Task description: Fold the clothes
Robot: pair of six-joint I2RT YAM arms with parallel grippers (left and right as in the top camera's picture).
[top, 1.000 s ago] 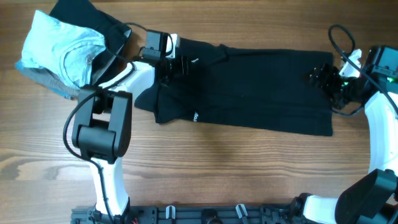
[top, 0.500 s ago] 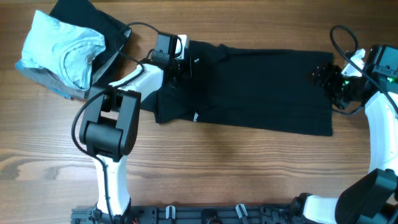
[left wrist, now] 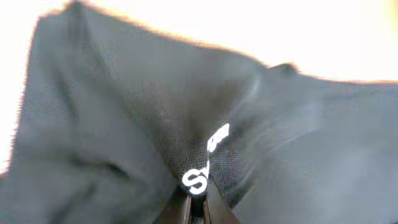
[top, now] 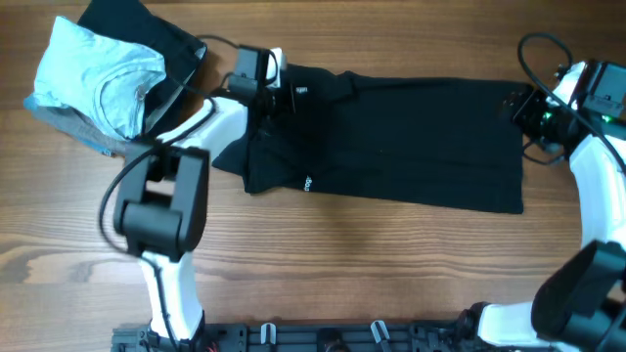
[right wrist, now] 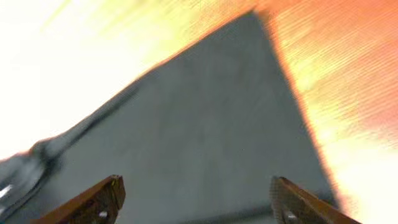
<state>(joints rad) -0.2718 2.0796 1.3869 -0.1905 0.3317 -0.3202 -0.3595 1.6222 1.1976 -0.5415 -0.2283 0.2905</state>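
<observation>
The black T-shirt [top: 391, 137] lies spread across the middle of the bench [top: 372, 264]. At its far left edge the left fingers [left wrist: 196, 208] pinch a fold of its cloth tight; over its far right corner the right fingers [top: 518, 105] stand wide, gripping nothing.

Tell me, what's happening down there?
Left gripper shut on black T-shirt at the collar label. Right gripper open over its far corner. Light blue shirt folded off left, not blocking.
</observation>
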